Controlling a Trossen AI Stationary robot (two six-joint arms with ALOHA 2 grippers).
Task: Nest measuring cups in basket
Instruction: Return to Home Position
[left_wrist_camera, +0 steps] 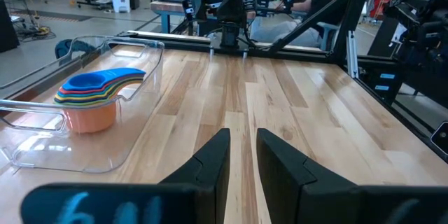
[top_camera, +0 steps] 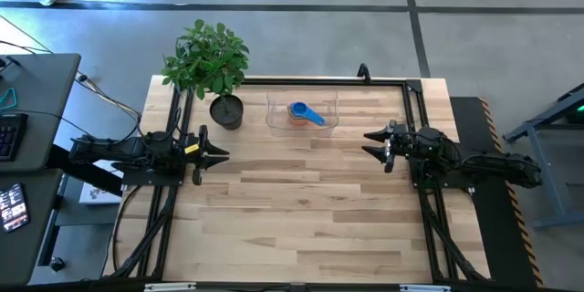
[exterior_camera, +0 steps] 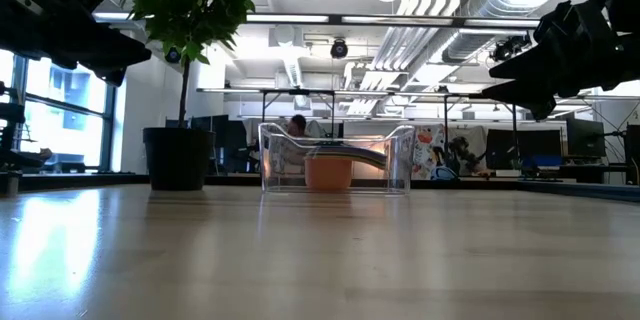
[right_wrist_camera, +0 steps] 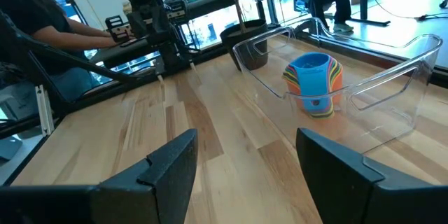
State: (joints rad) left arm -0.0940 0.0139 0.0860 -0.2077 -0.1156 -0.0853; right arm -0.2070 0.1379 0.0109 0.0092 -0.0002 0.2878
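Note:
The measuring cups [top_camera: 303, 113] sit nested in one stack, blue on top and orange outermost, with the handles stacked in line; the stack [left_wrist_camera: 89, 98] stands on its base inside the clear basket [top_camera: 330, 119] near the table's far edge. The same stack [right_wrist_camera: 313, 82] shows in the right wrist view, and the low view shows its orange cup [exterior_camera: 328, 172]. My left gripper [top_camera: 219, 156] hovers by the table's left edge, its fingers a narrow gap apart. My right gripper [top_camera: 372, 143] hovers by the right edge, about half open. Neither touches anything.
A potted plant in a dark round pot [top_camera: 225, 110] stands just left of the basket at the far edge. Black frame rails [top_camera: 178, 128] run along the table's left, right and far sides. Bare wood [top_camera: 301, 201] lies between the arms and toward the near edge.

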